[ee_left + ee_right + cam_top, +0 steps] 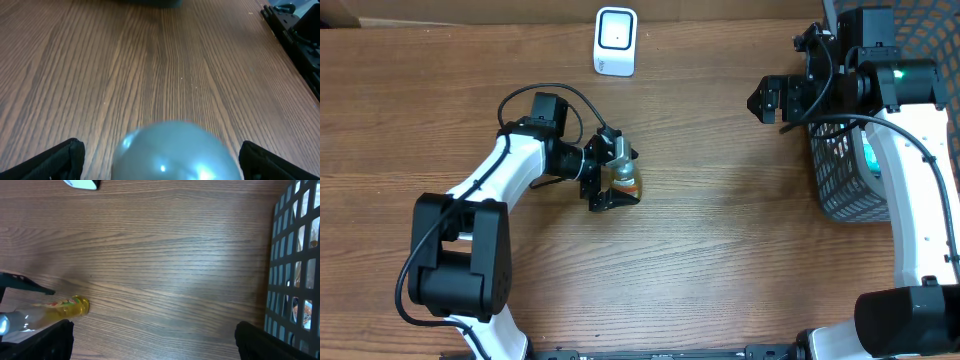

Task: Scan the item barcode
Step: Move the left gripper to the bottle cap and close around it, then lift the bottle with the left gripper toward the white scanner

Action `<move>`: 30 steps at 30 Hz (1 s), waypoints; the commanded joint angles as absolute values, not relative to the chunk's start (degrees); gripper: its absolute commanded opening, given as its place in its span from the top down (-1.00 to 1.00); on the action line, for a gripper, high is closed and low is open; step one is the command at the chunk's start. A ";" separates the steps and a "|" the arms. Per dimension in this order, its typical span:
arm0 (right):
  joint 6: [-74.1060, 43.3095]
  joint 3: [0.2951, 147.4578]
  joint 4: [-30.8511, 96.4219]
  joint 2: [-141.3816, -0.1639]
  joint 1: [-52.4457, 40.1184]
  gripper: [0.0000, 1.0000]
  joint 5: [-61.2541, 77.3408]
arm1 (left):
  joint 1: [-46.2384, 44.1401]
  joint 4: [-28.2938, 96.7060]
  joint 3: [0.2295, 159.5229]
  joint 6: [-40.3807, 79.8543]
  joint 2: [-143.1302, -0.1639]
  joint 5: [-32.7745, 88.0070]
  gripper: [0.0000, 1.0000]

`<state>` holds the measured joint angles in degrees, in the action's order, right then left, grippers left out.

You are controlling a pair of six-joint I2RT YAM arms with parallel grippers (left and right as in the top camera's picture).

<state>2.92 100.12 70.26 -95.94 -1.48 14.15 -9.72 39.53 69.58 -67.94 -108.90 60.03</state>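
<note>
A small bottle point(623, 172) with a silver cap and a yellow body rests on the wooden table left of centre. My left gripper point(622, 167) is open around it, one finger on each side and a gap at both. In the left wrist view the shiny cap point(175, 150) fills the space between my black fingertips point(55, 162). No barcode shows in any view. The white scanner point(615, 42) stands at the back of the table. My right gripper point(758, 103) hangs open and empty at the far right, well away from the bottle point(60, 308).
A dark mesh basket point(840, 170) stands at the right edge under my right arm, with packaged items inside. In the right wrist view the basket wall point(295, 255) is on the right and the scanner point(80, 183) at the top left.
</note>
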 commanded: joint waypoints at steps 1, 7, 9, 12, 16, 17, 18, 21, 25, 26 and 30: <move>2.57 101.27 70.00 -94.30 -0.99 -1.00 14.22 | -10.15 38.68 69.52 -68.25 -109.40 61.30 -0.99; 2.57 101.27 70.22 -94.30 -0.99 -1.00 14.22 | -10.15 38.02 69.52 -67.46 -109.40 60.64 -0.40; 2.57 101.27 70.22 -94.30 -0.99 -1.00 14.22 | -10.15 37.95 69.52 -67.44 -109.40 60.71 -0.25; 2.57 101.27 70.15 -94.30 -0.99 -1.00 14.22 | -10.09 36.99 69.52 -66.65 -109.40 60.69 -0.25; 2.59 101.27 70.13 -94.30 -0.99 -1.00 14.22 | -10.04 36.56 69.69 -66.61 -109.38 61.14 -0.16; 2.59 101.27 70.13 -94.30 -0.99 -1.00 14.22 | -10.02 36.56 69.93 -66.06 -109.38 61.12 -0.10; 2.57 101.27 70.11 -94.30 -0.99 -1.00 14.22 | -9.98 36.42 70.22 -64.99 -109.38 61.12 -0.04; 2.57 101.27 69.93 -94.30 -0.99 -1.00 14.22 | -9.19 35.46 71.37 -60.12 -109.38 61.10 -0.01; 2.57 101.27 69.69 -94.30 -0.99 -1.00 14.22 | -7.25 35.27 73.41 -55.24 -109.38 61.12 0.01; 2.57 101.27 69.63 -94.30 -0.99 -1.00 14.22 | -6.68 35.27 73.93 -54.33 -109.36 61.12 0.03; 2.59 101.27 69.49 -94.30 -0.99 -1.00 14.22 | -4.10 35.29 76.79 -50.92 -109.32 61.10 0.10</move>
